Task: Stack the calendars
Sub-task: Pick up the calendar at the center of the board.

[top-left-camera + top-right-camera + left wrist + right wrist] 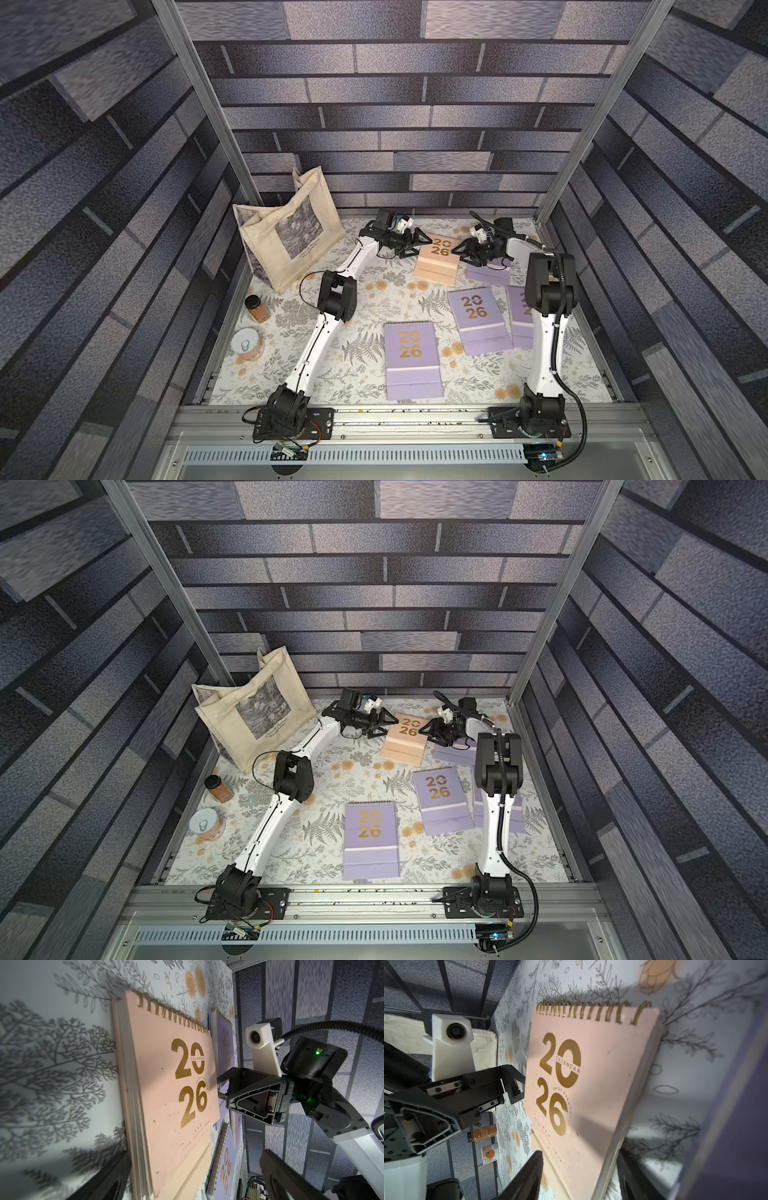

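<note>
Right end effector (220, 1087) apparently straddles peach calendar (596, 1088); left end effector (521, 1089) opposite.

The peach calendar (602, 1084) has a matt card cover, lightly speckled, with shiny gold foil numerals (182, 1074) and a glossy gold wire spiral (591, 1012). Its side shows layered paper page edges. The lavender calendars (411, 357) have the same matt card. The tote bag (274, 245) is coarse cream canvas with a grey print. The table cover (365, 307) is smooth and matt, printed with ferns and flowers. The right gripper (222, 1085) is matt black moulded plastic with small metal screws. The arm links (320, 349) are glossy white. The front rail (415, 419) is brushed aluminium. The tin (247, 343) has a shiny metal pull-tab lid. The jar (257, 309) is see-through with a dark cap.
</note>
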{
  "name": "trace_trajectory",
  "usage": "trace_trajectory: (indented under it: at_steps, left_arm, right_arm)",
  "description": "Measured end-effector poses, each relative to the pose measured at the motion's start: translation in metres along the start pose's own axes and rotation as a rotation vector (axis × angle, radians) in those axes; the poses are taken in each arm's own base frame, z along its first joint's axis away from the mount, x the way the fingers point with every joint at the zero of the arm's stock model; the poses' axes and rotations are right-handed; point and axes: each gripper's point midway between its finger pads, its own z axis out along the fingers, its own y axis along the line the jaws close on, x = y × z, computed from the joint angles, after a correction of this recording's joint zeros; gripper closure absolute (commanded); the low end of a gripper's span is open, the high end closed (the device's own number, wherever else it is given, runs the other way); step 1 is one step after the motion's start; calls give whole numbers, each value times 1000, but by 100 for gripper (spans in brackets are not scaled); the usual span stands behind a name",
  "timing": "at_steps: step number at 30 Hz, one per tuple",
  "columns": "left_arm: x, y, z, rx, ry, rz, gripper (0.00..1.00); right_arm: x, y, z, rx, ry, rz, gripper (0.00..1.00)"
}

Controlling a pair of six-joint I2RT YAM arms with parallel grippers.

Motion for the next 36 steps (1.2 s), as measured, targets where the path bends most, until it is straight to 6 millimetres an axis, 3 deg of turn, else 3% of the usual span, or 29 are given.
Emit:
trace_trajectory:
  at_steps: [12,28,32,36]
  left_arm:
    - [5,-5,-1,37,28,-13,0]
    - [1,-1,-8,35,19,-29,0]
    - [15,-15,5,76,70,-19,0]
    - [14,-13,8,53,60,-13,0]
  right_arm:
    - [9,3,-3,2,45,25,34]
    - [13,6,3,-136,37,137,43]
    - [27,26,24,-218,82,163,43]
    - [32,35,33,-242,103,179,42]
